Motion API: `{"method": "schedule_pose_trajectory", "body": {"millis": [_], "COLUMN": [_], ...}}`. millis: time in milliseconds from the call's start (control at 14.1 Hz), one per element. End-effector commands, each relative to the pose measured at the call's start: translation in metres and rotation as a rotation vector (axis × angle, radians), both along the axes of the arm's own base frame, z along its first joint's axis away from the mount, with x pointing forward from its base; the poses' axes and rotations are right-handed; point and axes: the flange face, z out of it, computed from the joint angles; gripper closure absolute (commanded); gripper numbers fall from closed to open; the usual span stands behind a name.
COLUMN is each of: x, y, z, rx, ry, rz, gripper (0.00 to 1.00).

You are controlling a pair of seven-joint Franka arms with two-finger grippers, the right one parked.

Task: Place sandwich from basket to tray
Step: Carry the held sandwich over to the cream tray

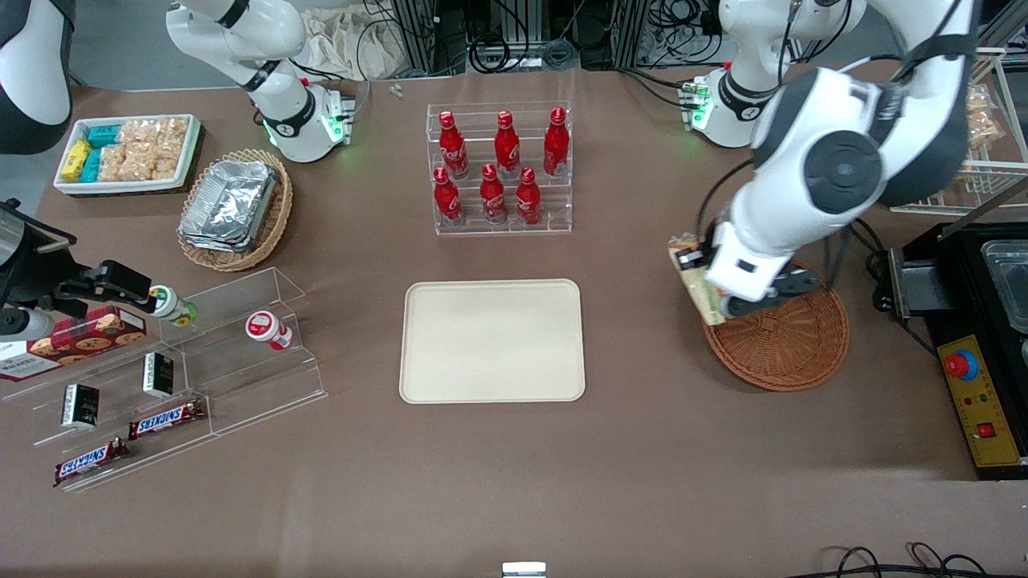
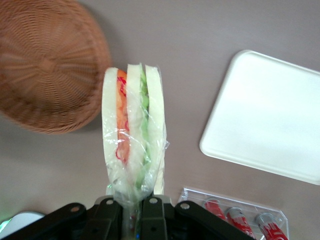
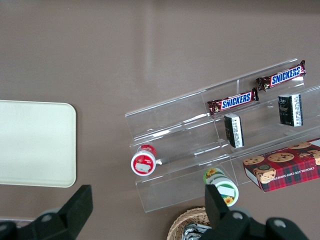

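Observation:
My left gripper [image 2: 133, 212] is shut on the plastic-wrapped sandwich [image 2: 134, 135], a wedge of white bread with orange, red and green filling. It hangs in the air above bare table beside the reddish-brown wicker basket [image 2: 47, 62], which holds nothing. In the front view the gripper [image 1: 727, 299] holds the sandwich [image 1: 692, 281] over the basket's [image 1: 783, 341] rim, on the side toward the cream tray [image 1: 492, 340]. The tray [image 2: 270, 117] lies flat with nothing on it.
A clear rack of red cola bottles [image 1: 501, 172] stands farther from the front camera than the tray. A black box with a red button [image 1: 976, 385] sits beside the basket. A foil-container basket [image 1: 233, 210], snack bin [image 1: 128, 152] and acrylic snack shelf [image 1: 161, 377] lie toward the parked arm's end.

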Motion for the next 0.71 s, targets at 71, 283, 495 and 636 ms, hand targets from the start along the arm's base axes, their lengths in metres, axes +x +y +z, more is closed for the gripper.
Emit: {"method": "schedule_pose_trajectory", "body": {"millis": [71, 283, 495, 636], "x": [0.001, 0.001, 0.000, -0.003], "y": [-0.067, -0.106, -0.138, -0.154], "z": [-0.043, -0.080, -0.125, -0.161], "rx": [-0.027, -0.075, -0.106, -0.112], "ry": [-0.011, -0.058, -0.078, -0.078], "rz": [-0.078, -0.115, -0.153, -0.171], "gripper": [0.98, 0.98, 0.99, 0.99]}}
